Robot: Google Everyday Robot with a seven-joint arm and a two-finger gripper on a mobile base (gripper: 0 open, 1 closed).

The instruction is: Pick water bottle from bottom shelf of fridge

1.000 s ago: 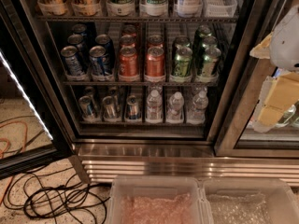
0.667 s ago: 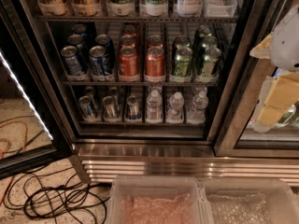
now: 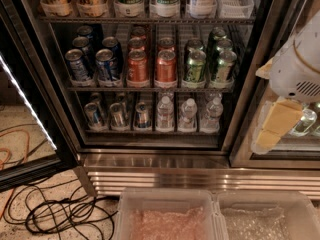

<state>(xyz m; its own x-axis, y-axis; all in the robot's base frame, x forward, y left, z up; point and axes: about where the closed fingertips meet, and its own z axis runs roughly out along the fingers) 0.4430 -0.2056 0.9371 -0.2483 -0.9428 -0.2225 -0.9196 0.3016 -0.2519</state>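
The fridge (image 3: 165,156) stands open in front of me, its interior dark. On the bottom shelf (image 3: 150,131) three water bottles stand side by side at the right: one (image 3: 165,113) in the middle lane, one (image 3: 188,113) beside it and one (image 3: 212,114) furthest right. Three silver-blue cans (image 3: 118,115) fill the left lanes. My gripper (image 3: 270,134), white with pale yellow tips, hangs at the right edge of the camera view. It is outside the fridge, in front of the right door frame, and holds nothing that I can see.
The rack above holds blue, orange and green cans (image 3: 165,66). The open left door (image 3: 30,114) with a light strip juts out at the left. Black and orange cables (image 3: 55,211) lie on the floor. Two clear plastic bins (image 3: 167,216) sit below the base grille.
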